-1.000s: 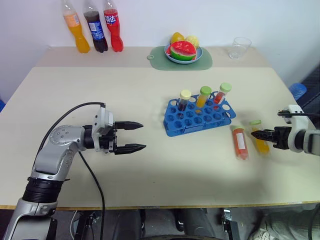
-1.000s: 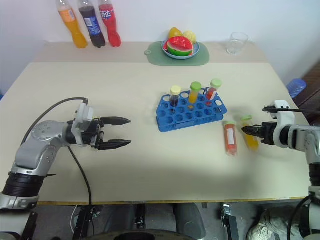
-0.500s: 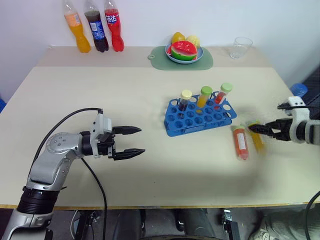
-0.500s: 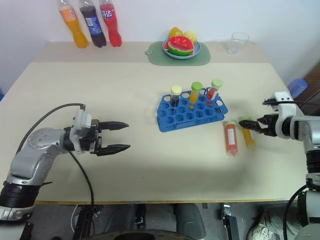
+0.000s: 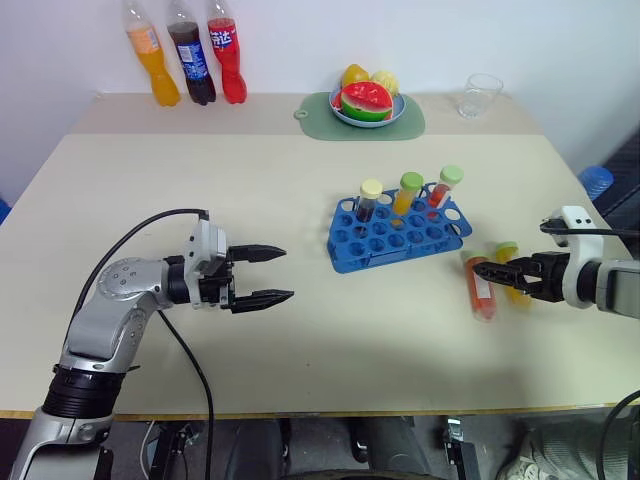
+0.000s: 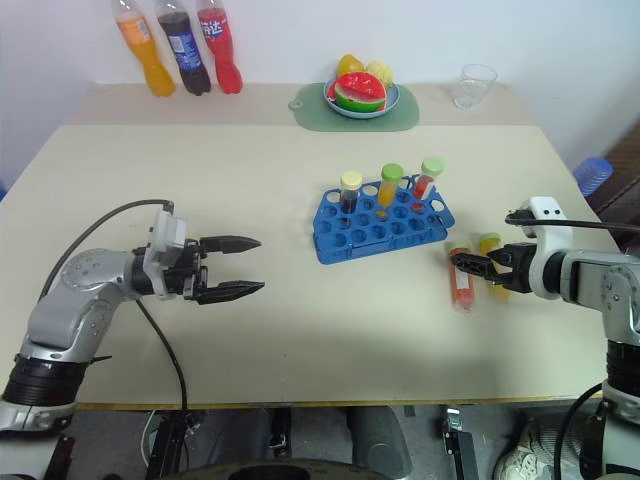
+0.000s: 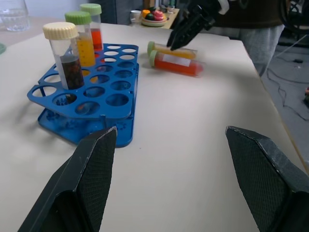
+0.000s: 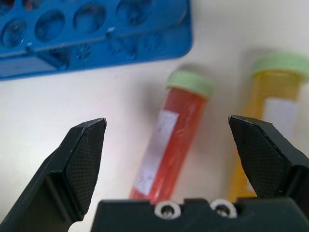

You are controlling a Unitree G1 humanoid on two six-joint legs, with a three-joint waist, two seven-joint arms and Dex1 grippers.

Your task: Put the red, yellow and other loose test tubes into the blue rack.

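Beige table (image 5: 300, 200) — the blue rack (image 5: 398, 234) is set right of centre, three capped tubes upright in its back row. Well left of the rack the left gripper (image 5: 268, 274) is held spread, empty. Just right of the rack, the right gripper (image 5: 484, 271) is spread over the red tube (image 8: 166, 145) — the yellow tube (image 8: 270, 106) lies alongside.

The right gripper (image 8: 166, 140) has its two black fingers (image 8: 79, 164) spread wide above the pale worktop (image 8: 87, 104). Between them lies the red test tube (image 8: 169, 145), on its side, its light-green cap toward the blue rack (image 8: 145, 41). Just beside it, on its right, lies the yellow test tube (image 8: 270, 106), also green-capped and partly behind one finger. Neither tube is touched by the fingers.
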